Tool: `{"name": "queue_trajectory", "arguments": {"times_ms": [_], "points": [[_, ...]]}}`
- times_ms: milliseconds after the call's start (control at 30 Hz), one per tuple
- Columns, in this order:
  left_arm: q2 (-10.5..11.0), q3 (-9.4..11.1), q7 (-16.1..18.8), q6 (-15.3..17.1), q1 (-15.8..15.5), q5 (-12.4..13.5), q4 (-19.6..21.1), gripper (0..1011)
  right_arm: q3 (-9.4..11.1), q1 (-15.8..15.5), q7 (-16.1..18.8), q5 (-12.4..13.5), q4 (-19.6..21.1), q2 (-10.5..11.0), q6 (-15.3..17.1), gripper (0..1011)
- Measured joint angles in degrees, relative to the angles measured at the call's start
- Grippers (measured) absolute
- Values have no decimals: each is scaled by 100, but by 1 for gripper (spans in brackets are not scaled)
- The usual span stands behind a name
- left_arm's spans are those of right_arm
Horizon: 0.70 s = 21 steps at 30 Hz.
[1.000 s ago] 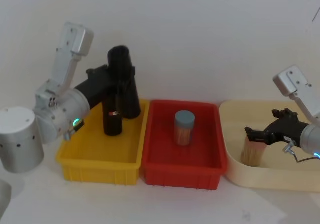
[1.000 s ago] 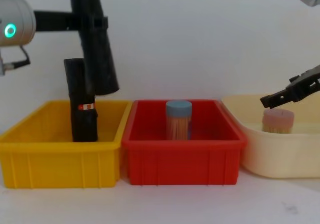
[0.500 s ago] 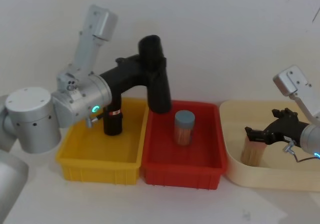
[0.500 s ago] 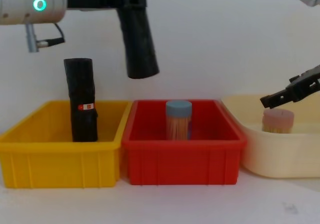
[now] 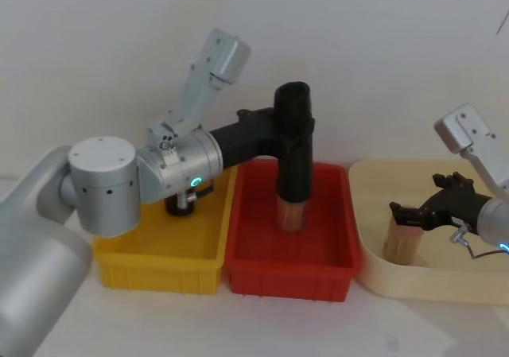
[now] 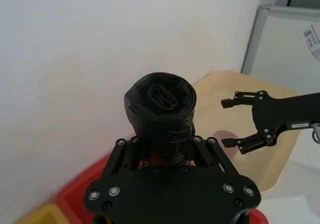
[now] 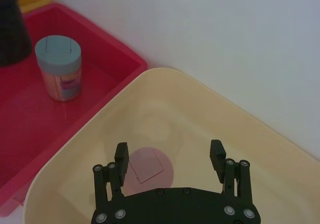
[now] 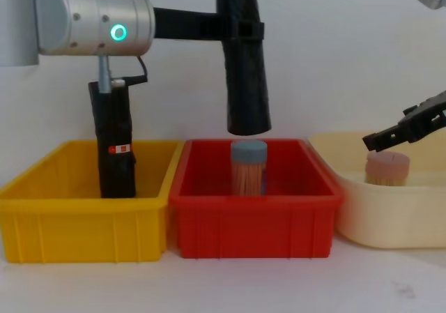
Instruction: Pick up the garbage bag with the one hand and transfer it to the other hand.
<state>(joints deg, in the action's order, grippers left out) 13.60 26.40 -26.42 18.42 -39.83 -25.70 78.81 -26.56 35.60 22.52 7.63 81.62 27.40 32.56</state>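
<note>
In the head view, the left gripper (image 5: 297,125), on the silver-grey arm with the green glowing ring, has its jaws clenched on the smooth black cylindrical garbage bag roll (image 5: 294,166). The roll hangs nearly upright in the air over the red plastic bin (image 5: 288,276). At nine o'clock of that bin sits the yellow plastic bin (image 5: 155,258), and at three o'clock the cream oval tub (image 5: 421,287), all on the white desk (image 5: 413,333). The right gripper (image 5: 400,215) hovers in the tub over a small pink-lidded jar (image 5: 400,244).

From the left wrist, the roll's crumpled end stands up between the jaws, with the right gripper farther off, spread wide.

From the right wrist, those jaws are released, with the pink lid lying below and between them. A clear jar with a blue-grey lid (image 7: 58,67) stands in the red bin.

From the chest, the roll's lower end hangs just above the blue-grey lid, not touching. At nine o'clock, a black upright roll with a red-and-white sticker (image 8: 115,153) stands in the yellow bin.
</note>
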Motion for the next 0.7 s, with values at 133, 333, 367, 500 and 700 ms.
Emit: {"name": "queue_trajectory", "arguments": {"times_ms": [133,333,367,500,700], "points": [[-49,115,-80,-86,-102,38,-167,383,12,-4,29,8,5,-1,-13,1000],[-104,236,-168,-176,-211,78,-342,383,45,-8,231,109,34,14,-120,1001],[-111,256,-182,-189,-228,86,-372,383,52,-8,295,142,47,18,-149,1000],[-131,303,-215,-224,-269,101,-434,383,63,-6,437,226,81,25,-215,1001],[-152,353,-251,-259,-313,117,-507,383,72,37,766,431,136,21,-366,1001]]}}
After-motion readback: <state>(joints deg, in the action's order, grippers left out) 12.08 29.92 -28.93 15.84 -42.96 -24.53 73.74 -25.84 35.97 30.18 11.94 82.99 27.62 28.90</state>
